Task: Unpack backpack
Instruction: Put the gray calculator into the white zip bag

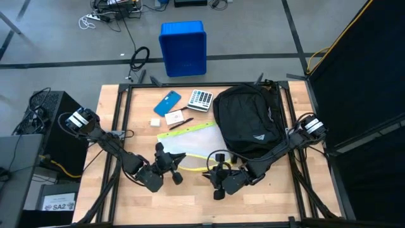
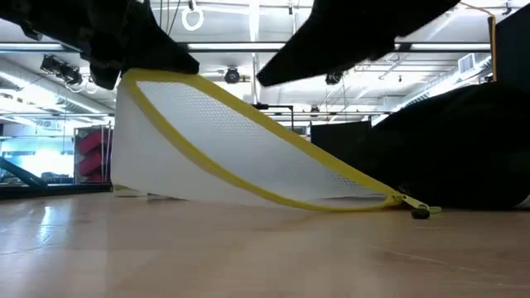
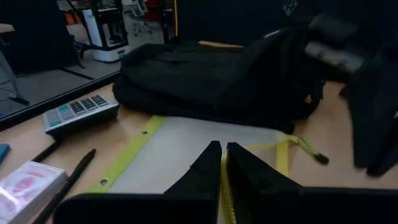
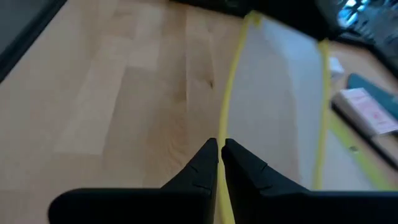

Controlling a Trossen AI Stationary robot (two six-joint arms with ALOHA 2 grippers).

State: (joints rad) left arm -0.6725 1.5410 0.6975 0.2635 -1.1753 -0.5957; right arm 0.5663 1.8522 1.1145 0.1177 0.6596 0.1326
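The black backpack [image 1: 250,120] lies flat on the table's right half, and no gripper touches it. In front of it lies a white mesh pouch [image 1: 190,142] with yellow zipper edges. My left gripper [image 1: 168,166] is at the pouch's near left corner. My right gripper [image 1: 218,172] is at its near edge, close to the backpack. Only the left is shut on the yellow edging. In the low view the pouch [image 2: 224,141] stands raised at one end and slopes down to its zipper pull [image 2: 420,212] on the table. My left gripper [image 3: 222,149] pinches the pouch's yellow zipper edge [image 3: 223,186] between its two fingers. That end of the pouch [image 2: 137,79] is lifted. The lower edge [image 2: 207,199] and the zipper pull end stay on the table. My right gripper [image 4: 219,146] is shut on nothing, with a yellow zipper edge [image 4: 224,118] behind its two fingertips, slanting from above. The strand runs away from the fingers in a nearly straight line above the wood.
On the table's far left part lie a blue phone [image 1: 167,102], a calculator [image 1: 201,99], a small pack [image 1: 174,118], a pen [image 1: 180,124] and a white eraser [image 1: 155,121]. A blue bin [image 1: 183,47] stands on the floor beyond the far edge. Bare wood shows near the near edge.
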